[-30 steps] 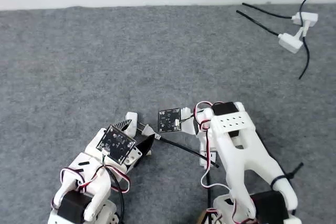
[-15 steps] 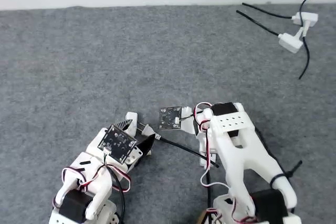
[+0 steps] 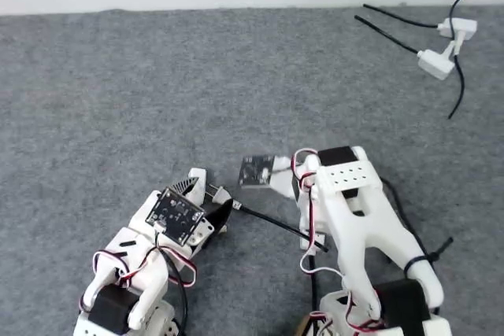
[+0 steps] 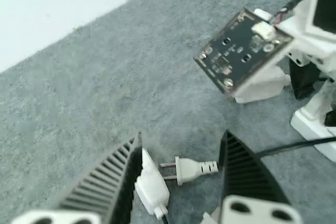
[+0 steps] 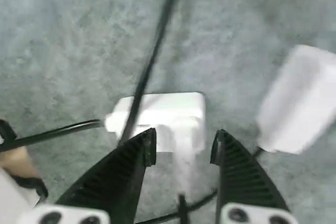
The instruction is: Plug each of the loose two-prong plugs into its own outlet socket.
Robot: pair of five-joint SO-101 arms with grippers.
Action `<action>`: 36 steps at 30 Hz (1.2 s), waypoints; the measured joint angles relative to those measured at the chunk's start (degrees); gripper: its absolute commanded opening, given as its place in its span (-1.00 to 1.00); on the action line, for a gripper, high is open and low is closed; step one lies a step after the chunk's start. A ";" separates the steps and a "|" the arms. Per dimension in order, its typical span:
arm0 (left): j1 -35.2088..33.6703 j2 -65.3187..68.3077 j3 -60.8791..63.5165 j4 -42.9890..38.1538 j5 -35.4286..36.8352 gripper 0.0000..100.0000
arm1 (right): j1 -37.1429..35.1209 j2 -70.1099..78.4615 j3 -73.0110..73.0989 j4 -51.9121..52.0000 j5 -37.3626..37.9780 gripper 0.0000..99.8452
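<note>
Your left pincer (image 4: 182,139) stands wide open and holds nothing. Its jaws straddle the two-prong plug (image 4: 191,169), which lies flat on the grey counter (image 4: 105,87) with its prongs aimed at the white socket body (image 4: 152,186), just beside one jaw. Your right pincer (image 5: 184,135) is likewise parted and empty, set over a white block (image 5: 168,111) crossed by a black cord (image 5: 156,51). A second white block (image 5: 296,100) lies near.

Risk: if you close the left jaws here, the jaw beside the socket body will likely shove it and spoil the line from prongs to slots. A grip too near the prongs would leave them no room to enter. The cord may snag the right jaws.

Count:
- two pincers
- one plug, one socket body and one partly hidden white piece at the left
- two blocks at the right, kind unclear
- two corded white pieces (image 3: 435,63) at the far corner
</note>
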 measured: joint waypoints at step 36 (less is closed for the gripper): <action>-7.38 0.00 2.02 -3.52 0.00 -0.52 | 8.53 -88.88 45.36 -1.58 -35.69 -0.64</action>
